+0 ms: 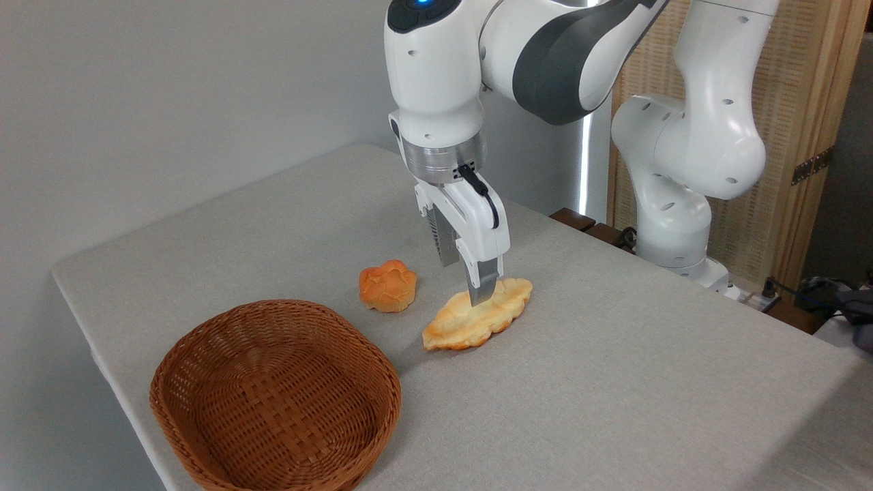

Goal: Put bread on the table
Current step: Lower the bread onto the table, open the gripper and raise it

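We see the bread [477, 315] lying flat on the table [614, 382], directly beneath our gripper [470, 290], whose fingers look released.

Bread [477, 318] flat on table [614, 382], pincer [467, 283] above it, bun [387, 285] beside

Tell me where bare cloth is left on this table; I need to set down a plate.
Free: the wide stretch of table right of the basket and in front of the bread, and the far-left strip behind the small bun. Crowded: the middle, where bun, bread and gripper cluster, and the near-left corner filled by the basket.
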Controlling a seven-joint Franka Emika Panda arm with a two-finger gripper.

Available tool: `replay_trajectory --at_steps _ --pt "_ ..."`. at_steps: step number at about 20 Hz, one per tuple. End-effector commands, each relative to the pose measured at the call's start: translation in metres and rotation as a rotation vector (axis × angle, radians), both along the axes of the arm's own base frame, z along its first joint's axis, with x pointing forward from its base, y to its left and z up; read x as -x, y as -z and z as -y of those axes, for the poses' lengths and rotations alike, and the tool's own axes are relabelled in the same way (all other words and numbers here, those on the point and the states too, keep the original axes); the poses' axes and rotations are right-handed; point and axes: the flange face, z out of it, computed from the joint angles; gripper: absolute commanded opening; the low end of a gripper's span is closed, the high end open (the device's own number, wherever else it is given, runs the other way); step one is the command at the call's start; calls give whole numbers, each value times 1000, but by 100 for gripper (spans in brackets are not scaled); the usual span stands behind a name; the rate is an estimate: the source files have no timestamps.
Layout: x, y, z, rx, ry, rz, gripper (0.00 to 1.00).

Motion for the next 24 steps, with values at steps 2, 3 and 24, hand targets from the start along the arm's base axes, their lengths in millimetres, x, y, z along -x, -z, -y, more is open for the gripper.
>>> replay_trajectory --at_steps 2,3,24 --pt "-4 -18 -2 -9 -37 40 100" --pt "-7 -25 -1 -9 -40 53 100" --pt "-135 -141 58 -92 -360 131 100"
